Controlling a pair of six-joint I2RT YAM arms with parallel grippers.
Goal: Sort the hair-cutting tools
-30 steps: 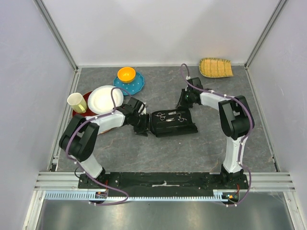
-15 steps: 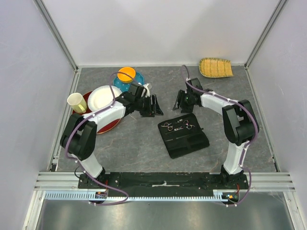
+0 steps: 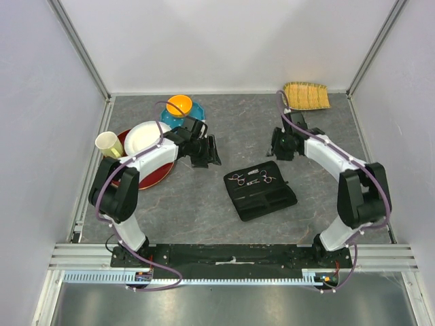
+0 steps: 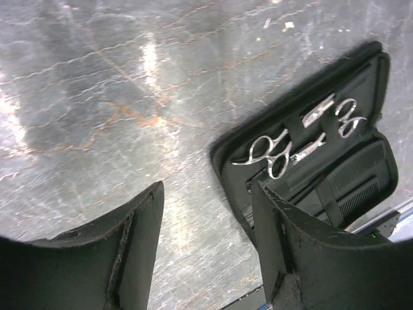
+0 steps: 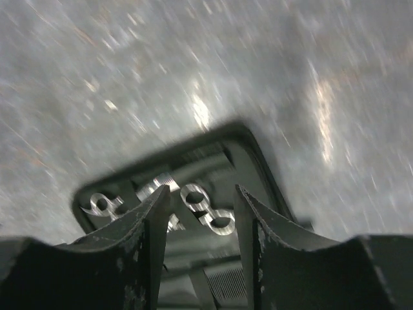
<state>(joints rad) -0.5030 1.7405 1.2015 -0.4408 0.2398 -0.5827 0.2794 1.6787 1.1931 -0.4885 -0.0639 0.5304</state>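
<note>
The black zip case [image 3: 253,207] lies open on the grey table. Two silver scissors [image 3: 236,179] [image 3: 262,178] sit in its upper half. Dark combs [image 4: 357,194] show in its lower half; I cannot tell them apart. My left gripper [image 3: 212,155] is open and empty, up and to the left of the case. In the left wrist view the scissors [image 4: 268,152] lie beyond my right finger [image 4: 284,232]. My right gripper [image 3: 275,149] is open and empty, above the case's right end. Its blurred wrist view shows scissor rings [image 5: 208,210] and comb teeth [image 5: 227,283] between the fingers.
At the back left stand a yellow cup [image 3: 109,145], a white plate [image 3: 145,138] on a red plate [image 3: 151,178], and an orange bowl [image 3: 179,104] on a blue plate [image 3: 197,114]. A wicker basket [image 3: 306,95] sits at the back right.
A second ago both grippers were at the case's two ends. The case now lies lower and tilted, and both arms have drawn back, the right one further right.
</note>
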